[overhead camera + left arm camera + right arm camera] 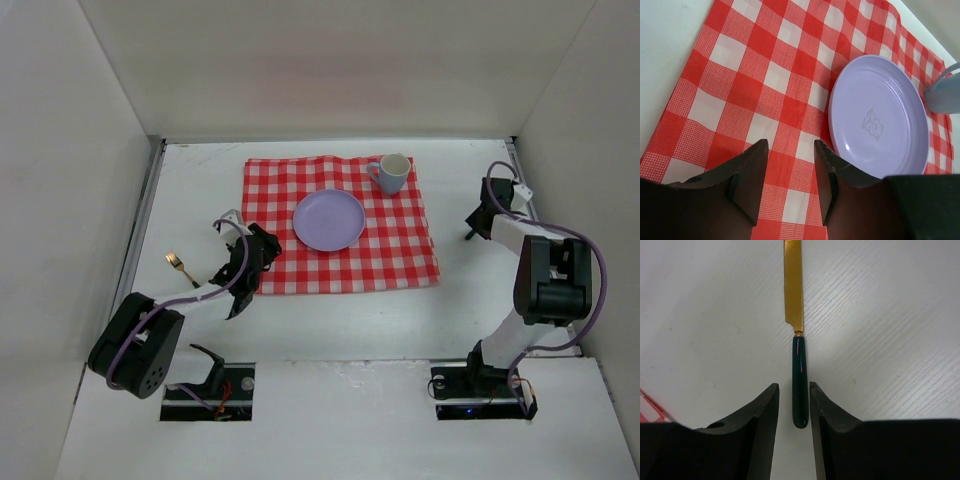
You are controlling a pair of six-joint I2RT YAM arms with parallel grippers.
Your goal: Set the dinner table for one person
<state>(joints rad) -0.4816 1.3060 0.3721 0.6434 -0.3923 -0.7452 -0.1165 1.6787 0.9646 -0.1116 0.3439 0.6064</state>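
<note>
Surrounding items: a red-and-white checked cloth (400, 250) lies mid-surface, with a lilac plate (329, 220) at its centre and a pale blue mug (392, 173) on its far right corner. A gold fork (180, 265) lies on the bare white to the left, apart from the cloth.
Left fingers (752, 170): moderately apart and holding nothing, over the near left part of the cloth. The plate is just beyond them to the right.
Right fingers (765, 410): narrowly apart, set either side of the dark green handle of a gold-bladed knife (800, 385), which appears to lie flat, right of the cloth. One finger is at the handle; a strip of white shows between the handle and the other finger.
Surface (330, 320): the matte white dinner table, spanning the scene beneath both arms.
Room: plain white wall panels (330, 70) on the left, far and right sides.
</note>
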